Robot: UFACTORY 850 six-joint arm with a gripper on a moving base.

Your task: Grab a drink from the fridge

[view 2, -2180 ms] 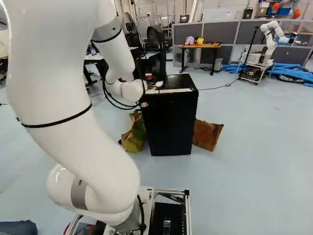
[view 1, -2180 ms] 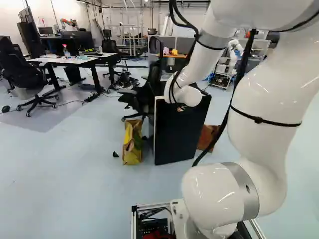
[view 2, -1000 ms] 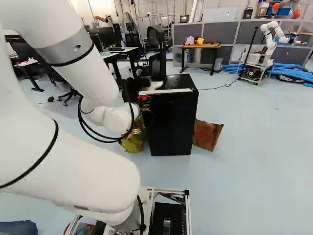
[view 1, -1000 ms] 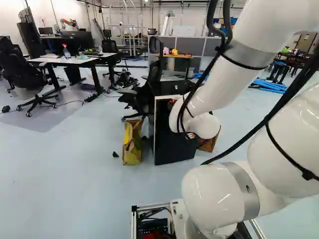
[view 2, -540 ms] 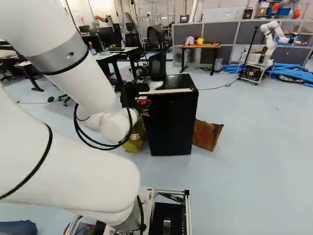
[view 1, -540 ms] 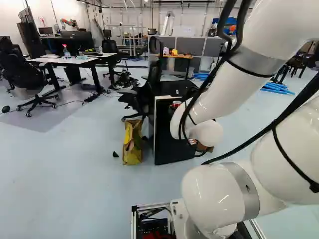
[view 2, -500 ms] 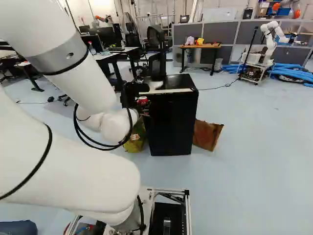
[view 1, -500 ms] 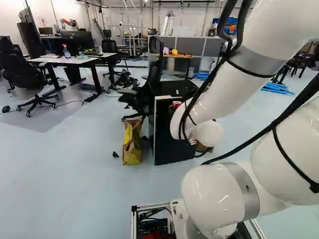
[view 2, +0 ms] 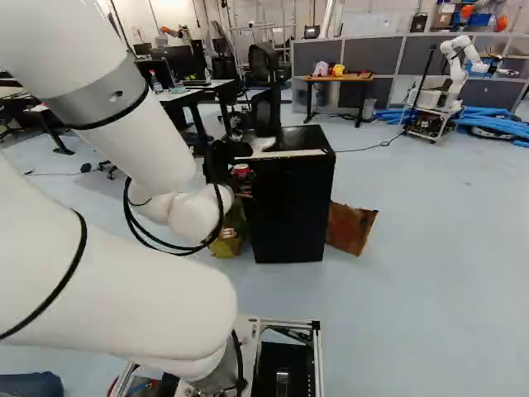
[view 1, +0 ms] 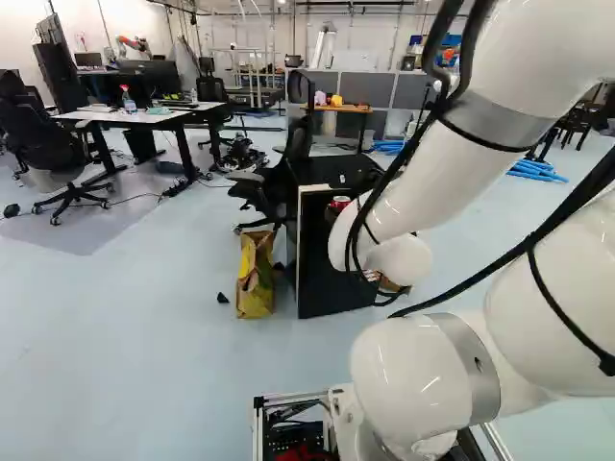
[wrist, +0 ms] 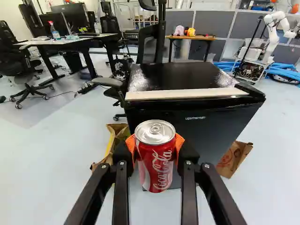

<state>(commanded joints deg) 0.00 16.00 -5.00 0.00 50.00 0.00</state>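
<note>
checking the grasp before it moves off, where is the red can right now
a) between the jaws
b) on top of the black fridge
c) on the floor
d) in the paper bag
a: the red can sits between the jaws, an orange pad against each side.

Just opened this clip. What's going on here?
A white robot arm on a moving base is holding a red drink can upright, with its black gripper closed on it from both sides. The can is outside the small black fridge, held up in front of it, so the drink looks to be in hand.
</note>
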